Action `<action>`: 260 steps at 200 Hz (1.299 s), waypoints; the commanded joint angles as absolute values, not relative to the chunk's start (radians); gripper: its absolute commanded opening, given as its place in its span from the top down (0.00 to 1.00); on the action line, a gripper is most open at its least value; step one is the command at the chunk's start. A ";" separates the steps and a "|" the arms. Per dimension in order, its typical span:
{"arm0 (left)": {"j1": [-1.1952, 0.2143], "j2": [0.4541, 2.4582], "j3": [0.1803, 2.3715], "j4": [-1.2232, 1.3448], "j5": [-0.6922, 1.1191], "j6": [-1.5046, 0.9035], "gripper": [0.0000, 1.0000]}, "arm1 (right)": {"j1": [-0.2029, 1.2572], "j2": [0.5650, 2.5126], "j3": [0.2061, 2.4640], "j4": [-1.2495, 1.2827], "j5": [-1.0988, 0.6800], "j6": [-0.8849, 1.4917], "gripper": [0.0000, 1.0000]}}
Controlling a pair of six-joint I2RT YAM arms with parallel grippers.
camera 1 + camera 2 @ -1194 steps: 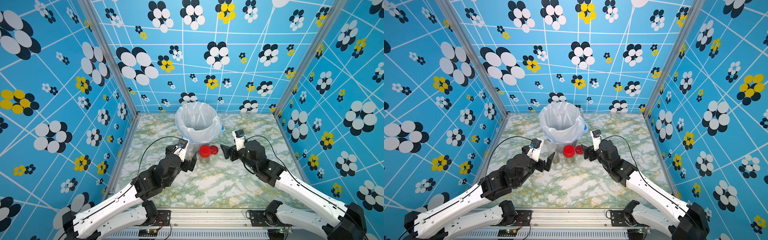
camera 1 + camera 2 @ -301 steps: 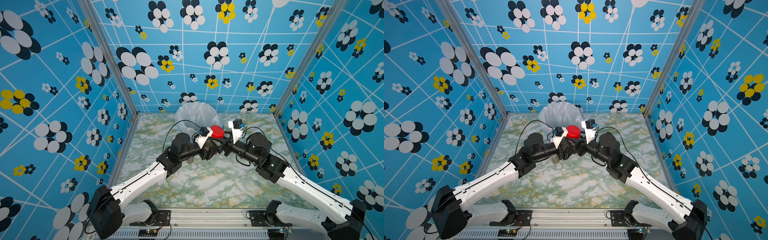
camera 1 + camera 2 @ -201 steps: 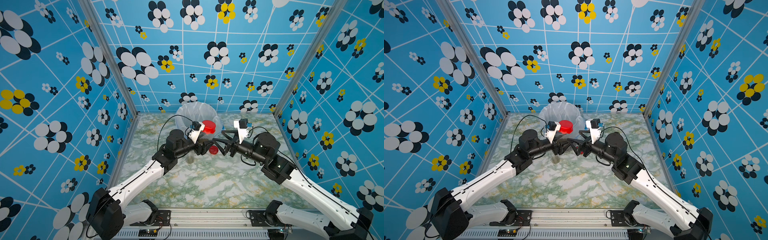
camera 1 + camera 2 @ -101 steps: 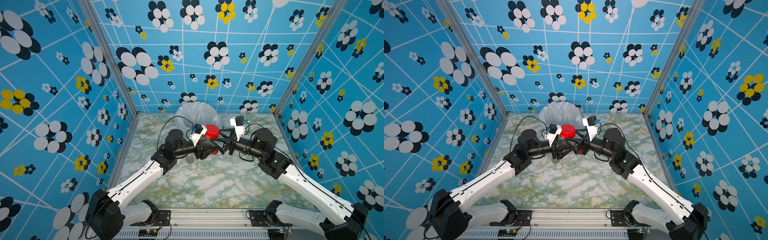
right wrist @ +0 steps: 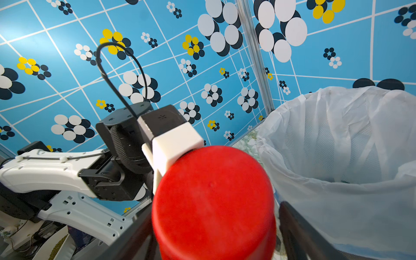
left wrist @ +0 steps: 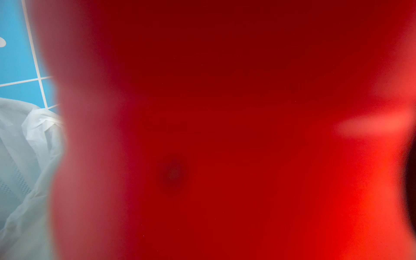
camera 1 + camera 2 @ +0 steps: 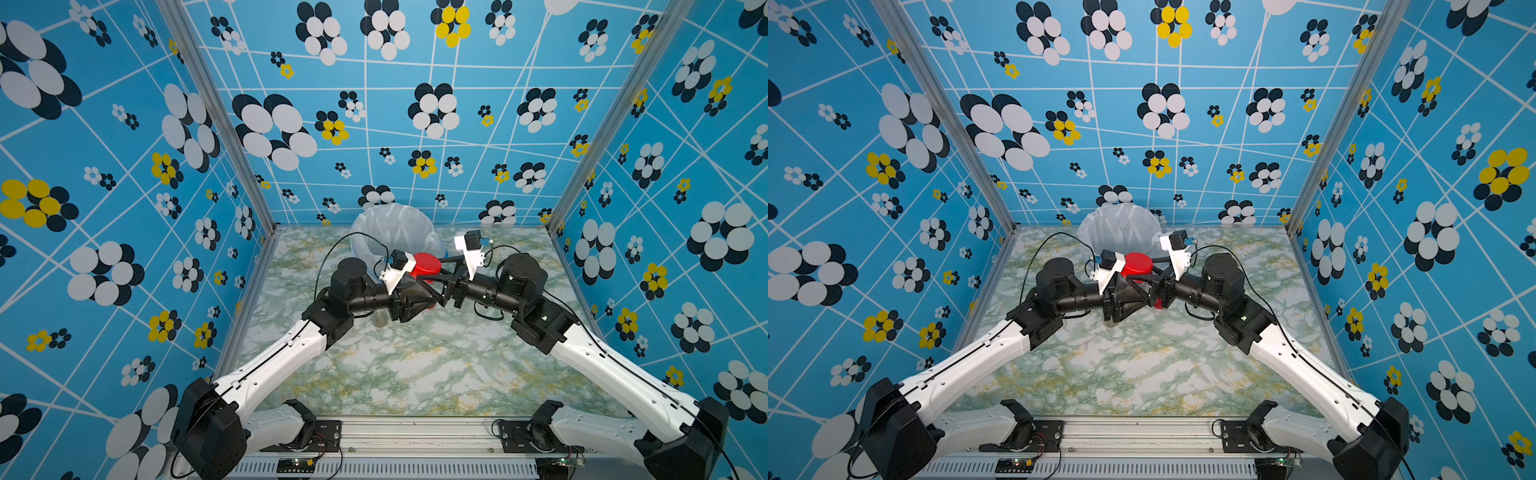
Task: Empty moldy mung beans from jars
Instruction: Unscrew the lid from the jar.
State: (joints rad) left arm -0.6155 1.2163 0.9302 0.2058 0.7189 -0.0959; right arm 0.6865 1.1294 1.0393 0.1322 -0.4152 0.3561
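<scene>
My left gripper is closed on the body of a red-lidded jar, holding it upright in the air just in front of the bag-lined bucket. Its wrist camera sees little but a red blur. My right gripper reaches in from the opposite side with its jaws spread astride the red lid. A sliver of daylight shows on one side, so I judge the lid not yet clamped. The mung beans inside are hidden behind both grippers. Below the arms, on the marble-patterned tabletop, a clear jar and a second red lid peek out. I expect the held jar to be light, rigid and smooth-walled, and apt to spin in a loose grip. Its body wants a firm squeeze low down while the other jaws take the lid across its rim for the twist. Once it is open, the loose grains should pour quickly, so I would keep it upright until it is over the bag.
</scene>
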 commanded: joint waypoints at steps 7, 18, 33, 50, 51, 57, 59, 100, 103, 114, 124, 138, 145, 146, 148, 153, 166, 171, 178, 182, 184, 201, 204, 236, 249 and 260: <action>-0.635 1.223 0.977 0.165 0.716 -0.040 0.29 | 0.680 1.146 1.076 0.172 -0.400 0.371 0.15; -0.639 1.222 0.978 0.160 0.705 -0.033 0.29 | 0.679 1.150 1.072 0.180 -0.404 0.380 0.15; -0.641 1.225 0.983 0.151 0.708 -0.027 0.29 | 0.677 1.151 1.068 0.184 -0.402 0.383 0.16; -0.645 1.231 0.991 0.132 0.714 -0.020 0.29 | 0.678 1.150 1.064 0.189 -0.393 0.382 0.27; -0.645 1.231 0.992 0.132 0.714 -0.020 0.29 | 0.678 1.151 1.064 0.189 -0.394 0.381 0.29; -0.646 1.231 0.991 0.130 0.712 -0.020 0.28 | 0.677 1.153 1.066 0.190 -0.400 0.378 0.36; -0.646 1.232 0.991 0.131 0.712 -0.020 0.27 | 0.677 1.155 1.067 0.189 -0.403 0.376 0.37; -0.647 1.210 0.970 0.154 0.676 -0.025 0.22 | 0.676 1.158 1.070 0.196 -0.420 0.370 0.50; -0.647 1.208 0.966 0.160 0.674 -0.027 0.22 | 0.674 1.158 1.068 0.199 -0.420 0.370 0.50; -0.647 1.201 0.951 0.188 0.670 -0.037 0.25 | 0.675 1.154 1.062 0.209 -0.420 0.374 0.50; -0.646 1.198 0.945 0.197 0.671 -0.040 0.26 | 0.671 1.151 1.053 0.223 -0.419 0.381 0.49; -0.643 1.188 0.930 0.215 0.676 -0.038 0.25 | 0.659 1.143 1.039 0.253 -0.437 0.391 0.49; -0.642 1.184 0.917 0.234 0.688 -0.040 0.24 | 0.651 1.140 1.033 0.267 -0.453 0.397 0.49; -0.641 1.182 0.915 0.235 0.691 -0.040 0.24 | 0.651 1.140 1.033 0.269 -0.455 0.399 0.49; -0.638 1.180 0.911 0.242 0.695 -0.040 0.24 | 0.648 1.139 1.031 0.272 -0.460 0.399 0.49; -0.637 1.176 0.903 0.255 0.713 -0.040 0.24 | 0.643 1.137 1.029 0.278 -0.472 0.400 0.49; -0.626 1.163 0.880 0.296 0.752 -0.039 0.23 | 0.632 1.132 1.025 0.289 -0.498 0.404 0.50; -0.620 1.159 0.873 0.314 0.769 -0.042 0.23 | 0.627 1.131 1.024 0.295 -0.511 0.405 0.50; -0.609 1.156 0.862 0.338 0.788 -0.050 0.23 | 0.621 1.129 1.023 0.306 -0.534 0.405 0.50; -0.604 1.157 0.859 0.351 0.798 -0.055 0.23 | 0.618 1.129 1.021 0.312 -0.548 0.406 0.50; -0.602 1.157 0.857 0.357 0.803 -0.058 0.23 | 0.617 1.129 1.022 0.315 -0.555 0.406 0.50; -0.578 1.160 0.842 0.418 0.859 -0.087 0.23 | 0.614 1.133 1.031 0.326 -0.627 0.394 0.49; -0.575 1.161 0.839 0.428 0.867 -0.092 0.23 | 0.614 1.134 1.034 0.327 -0.637 0.390 0.49; -0.562 1.167 0.856 0.416 0.892 -0.092 0.36 | 0.614 1.144 1.061 0.298 -0.706 0.359 0.49; -0.562 1.168 0.875 0.378 0.889 -0.079 0.40 | 0.614 1.147 1.066 0.282 -0.711 0.346 0.47; -0.563 1.168 0.880 0.365 0.877 -0.075 0.40 | 0.613 1.147 1.065 0.276 -0.705 0.338 0.43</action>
